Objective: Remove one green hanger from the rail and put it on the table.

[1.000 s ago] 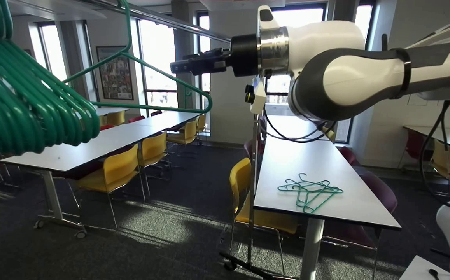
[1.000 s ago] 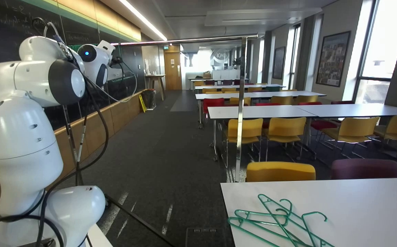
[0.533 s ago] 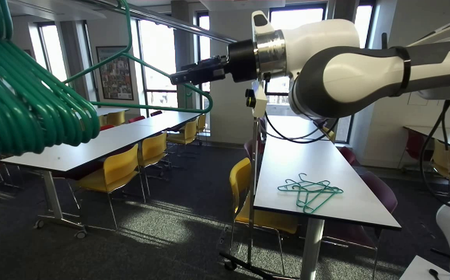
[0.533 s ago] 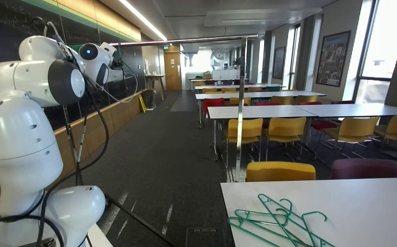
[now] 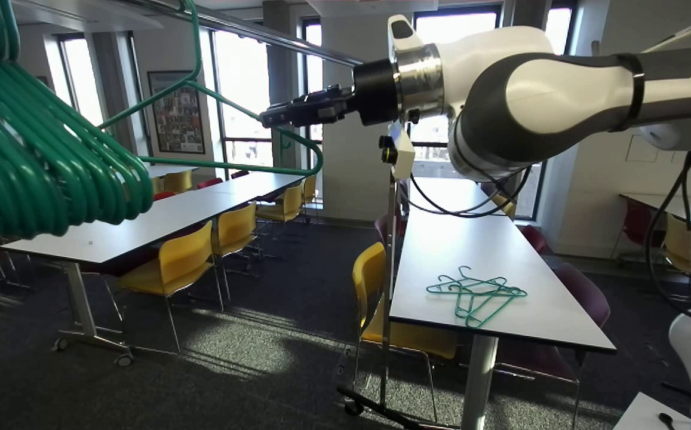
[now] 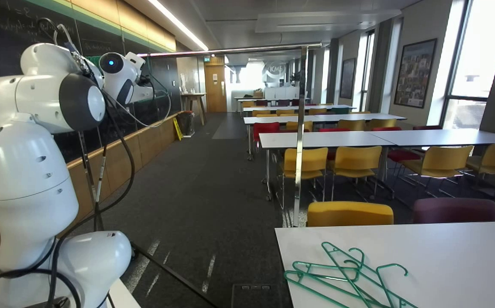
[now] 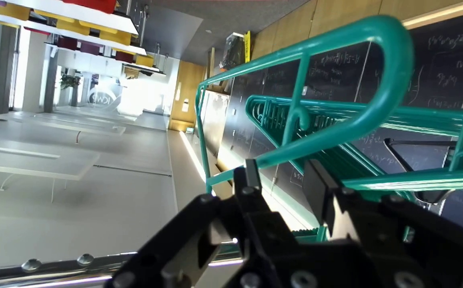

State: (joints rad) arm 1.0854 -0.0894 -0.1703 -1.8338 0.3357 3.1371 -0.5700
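A single green hanger (image 5: 232,165) (image 7: 315,146) hangs by its hook from the metal rail (image 5: 273,39) (image 6: 230,50), apart from the packed bunch. My gripper (image 5: 266,117) (image 7: 282,164) reaches its sloping shoulder. In the wrist view a moderate gap separates the two fingers (image 7: 252,176). The shoulder bar runs behind one fingertip and passes above the other; whether it touches is unclear. Neither pad presses on it from both sides, so the jaws are partly open. The white table (image 5: 441,239) (image 6: 465,256) bears several green hangers (image 5: 476,292). In an exterior view the arm hides most of the gripper.
A dense bunch of green hangers (image 5: 52,155) hangs further along the rail, behind the single hanger in the wrist view. The rail's upright post (image 6: 300,149) stands by the table. Yellow chairs (image 5: 369,280) and a purple chair (image 5: 581,292) flank the table; cables dangle under the wrist.
My gripper has lowered onto the line of the hanger's shoulder, and its jaws have drawn closer together. The forearm has shifted slightly. The hanger's rounded end has moved a little to one side.
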